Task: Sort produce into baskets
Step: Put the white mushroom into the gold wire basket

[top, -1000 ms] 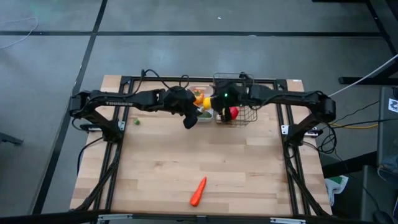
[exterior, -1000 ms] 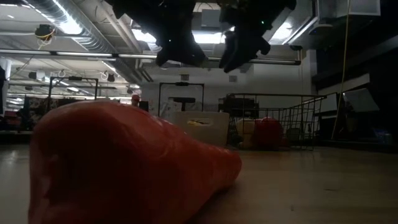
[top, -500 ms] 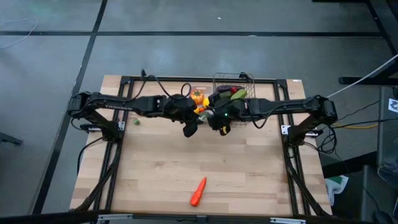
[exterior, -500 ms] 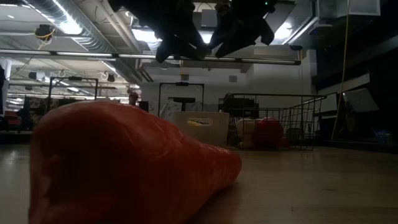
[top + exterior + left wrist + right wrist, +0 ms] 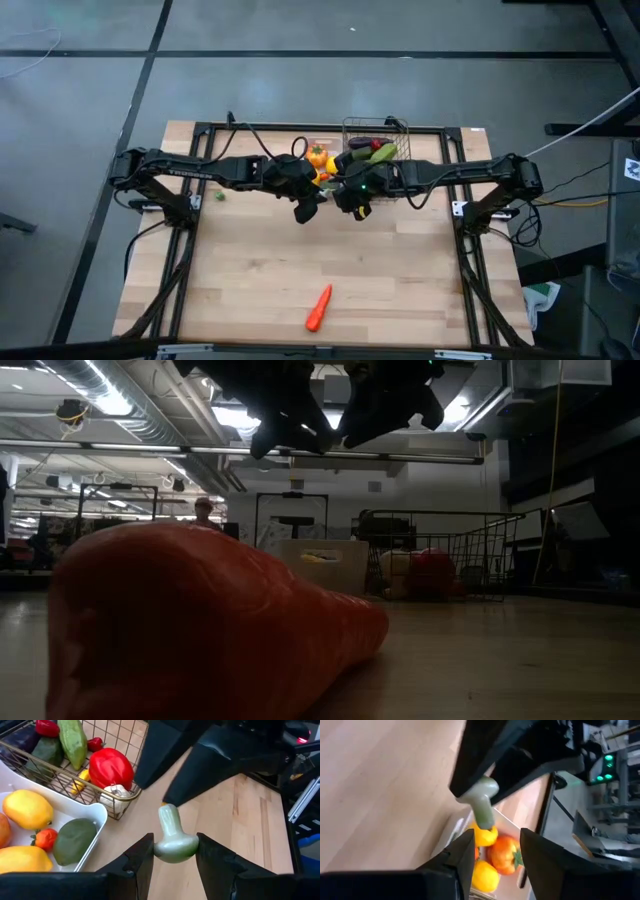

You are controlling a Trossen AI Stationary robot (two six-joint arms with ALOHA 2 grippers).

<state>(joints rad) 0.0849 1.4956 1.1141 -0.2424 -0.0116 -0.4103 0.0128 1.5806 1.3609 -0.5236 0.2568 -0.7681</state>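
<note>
The pale green toy vegetable (image 5: 172, 837), bulb-shaped with a thick stem, is clamped by its bulb between the two fingers of the left claw (image 5: 174, 843), stem pointing away from that claw's wrist. It is held in the air above the bare wood, just off the corner of the white tray (image 5: 97, 812) and the wire basket (image 5: 50, 762). The right claw (image 5: 496, 836) faces it from the opposite side. Its fingers stand apart, and the stem's tip (image 5: 481, 802) lies just ahead of the gap between them. Whether they touch the stem I cannot tell.

From above, the two claws meet tip to tip, left claw (image 5: 305, 205) and right claw (image 5: 355, 205), and their dark bodies hide the pale green toy almost entirely. At table height both claws are only black shapes against the ceiling lights, and the carrot (image 5: 200, 630) fills the foreground and blocks much of the table.

Beside the left claw the tray holds a lemon (image 5: 27, 809) and a dark green piece (image 5: 74, 840). The basket next to it holds a red pepper (image 5: 111, 767) among other pieces. Tray and basket sit at the table's far edge. On the claws' other side the table (image 5: 260, 260) lies open, with only the carrot (image 5: 318, 308) well away near the front edge.
</note>
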